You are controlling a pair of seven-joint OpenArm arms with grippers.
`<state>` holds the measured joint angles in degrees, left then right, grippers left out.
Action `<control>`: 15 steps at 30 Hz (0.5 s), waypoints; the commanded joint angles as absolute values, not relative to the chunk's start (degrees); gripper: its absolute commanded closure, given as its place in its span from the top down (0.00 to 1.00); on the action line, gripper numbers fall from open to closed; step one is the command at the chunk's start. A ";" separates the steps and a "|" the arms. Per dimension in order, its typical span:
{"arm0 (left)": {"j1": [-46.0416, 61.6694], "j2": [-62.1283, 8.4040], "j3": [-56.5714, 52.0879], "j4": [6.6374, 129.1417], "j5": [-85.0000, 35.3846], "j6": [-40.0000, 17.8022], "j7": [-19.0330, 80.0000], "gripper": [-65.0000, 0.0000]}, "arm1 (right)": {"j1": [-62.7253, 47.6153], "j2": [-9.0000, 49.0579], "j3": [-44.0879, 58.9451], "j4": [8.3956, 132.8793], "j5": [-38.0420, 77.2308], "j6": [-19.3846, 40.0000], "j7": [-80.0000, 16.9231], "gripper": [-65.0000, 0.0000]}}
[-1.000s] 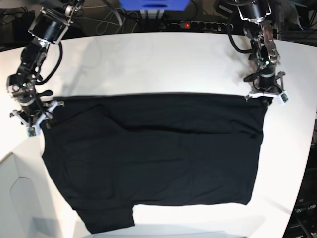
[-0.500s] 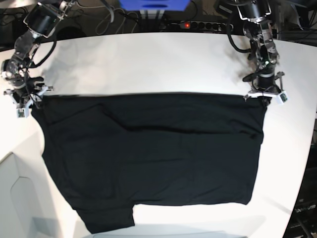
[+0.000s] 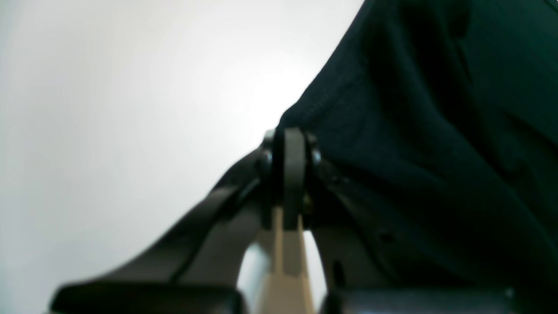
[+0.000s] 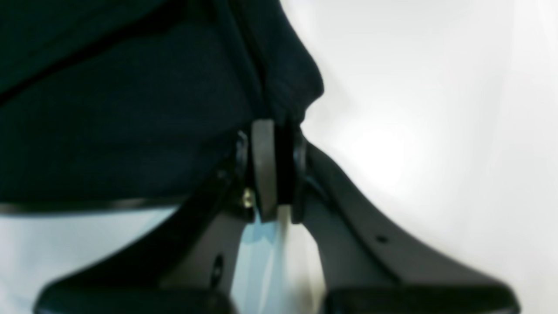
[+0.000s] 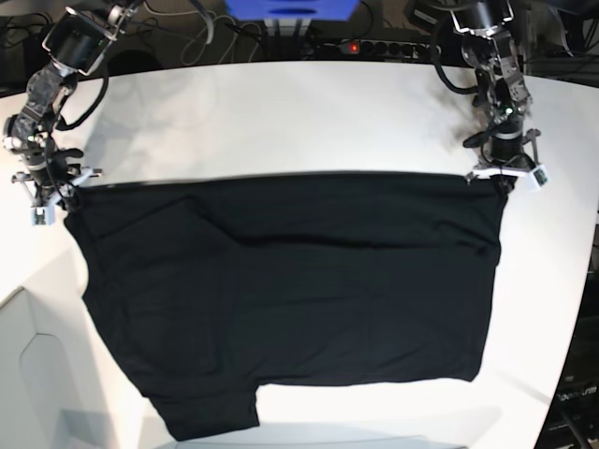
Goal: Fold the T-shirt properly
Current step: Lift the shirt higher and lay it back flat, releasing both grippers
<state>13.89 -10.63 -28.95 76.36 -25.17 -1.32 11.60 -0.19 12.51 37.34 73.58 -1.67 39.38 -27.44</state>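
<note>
A: What is the biggest thing we see?

B: The white table [image 5: 309, 112]. It fills nearly the whole base view. On it lies the T-shirt [image 5: 290, 299], black and plain on the side that shows, spread flat over the middle and the 6 o'clock half of the table.

A: How does the shirt lie exactly?

B: Its long straight edge runs across from 9 o'clock to 3 o'clock, pulled quite tight between the two arms. One sleeve points out toward 7 o'clock, close to the table's near edge. A few soft wrinkles cross the cloth.

A: And the arms?

B: The right gripper [image 5: 58, 192] is at the 9 o'clock corner of that edge. In its wrist view the right gripper [image 4: 274, 131] has the jaws clenched, and a fold of the T-shirt [image 4: 130, 109] is pinched between them. The left gripper [image 5: 502, 182] is at the 3 o'clock corner. In its own wrist view the left gripper [image 3: 290, 135] is also pressed together, grasping the hem of the T-shirt [image 3: 436, 131] right at the corner.

A: Anything smaller?

B: Behind the table, at 12 o'clock, a blue box [image 5: 290, 9] stands, and beside it a power strip [image 5: 370, 47] with a small red light, among dark cables.
</note>
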 commanded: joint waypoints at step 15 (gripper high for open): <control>15.69 -11.56 -32.84 90.07 -24.92 0.04 13.32 0.00 | 3.65 13.05 37.58 92.97 -4.35 40.00 -35.91 0.00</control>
<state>16.25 -10.41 -32.16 88.92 -25.23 -0.64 15.55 2.66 11.60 37.15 91.57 -4.58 39.66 -37.82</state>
